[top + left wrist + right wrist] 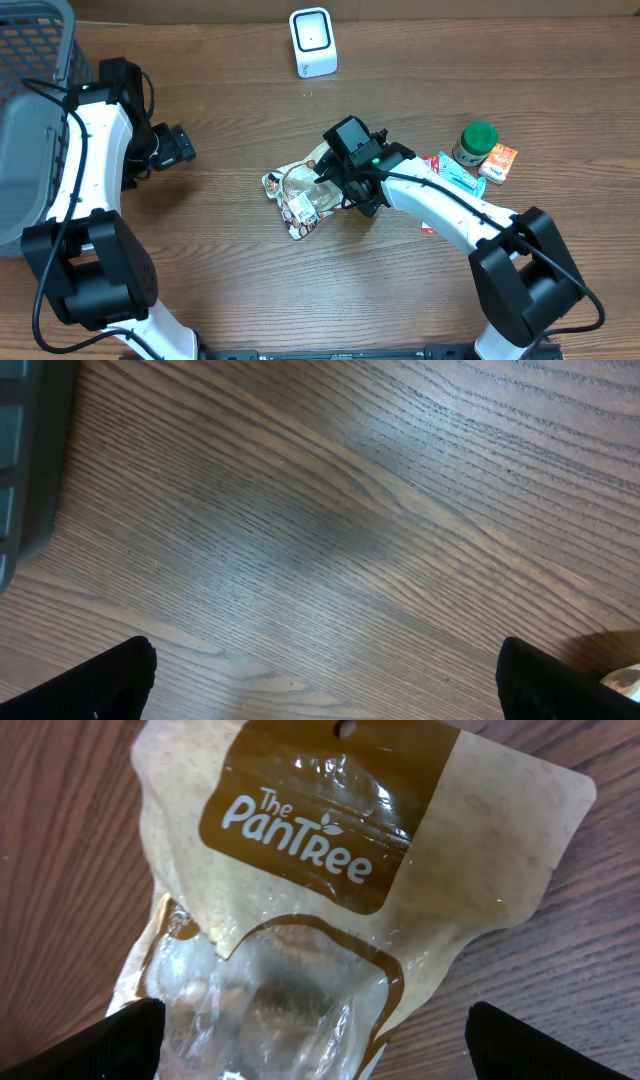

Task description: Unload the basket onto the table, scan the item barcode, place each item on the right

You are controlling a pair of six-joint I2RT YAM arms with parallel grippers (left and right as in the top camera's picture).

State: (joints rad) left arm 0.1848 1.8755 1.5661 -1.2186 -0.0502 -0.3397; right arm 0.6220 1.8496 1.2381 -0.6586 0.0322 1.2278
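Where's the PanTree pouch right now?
In the overhead view, the PanTree pouch lies mid-table, directly under the open right end effector, with the white barcode scanner standing beyond it.

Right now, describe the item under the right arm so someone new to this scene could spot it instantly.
On the wooden table, look at the centre, directly beneath the open right gripper. There lies a crinkled pouch, tan with a brown "The PanTree" label and a clear window. Unlike the green-lidded jar, orange box and teal packet clustered to its right, it lies alone.
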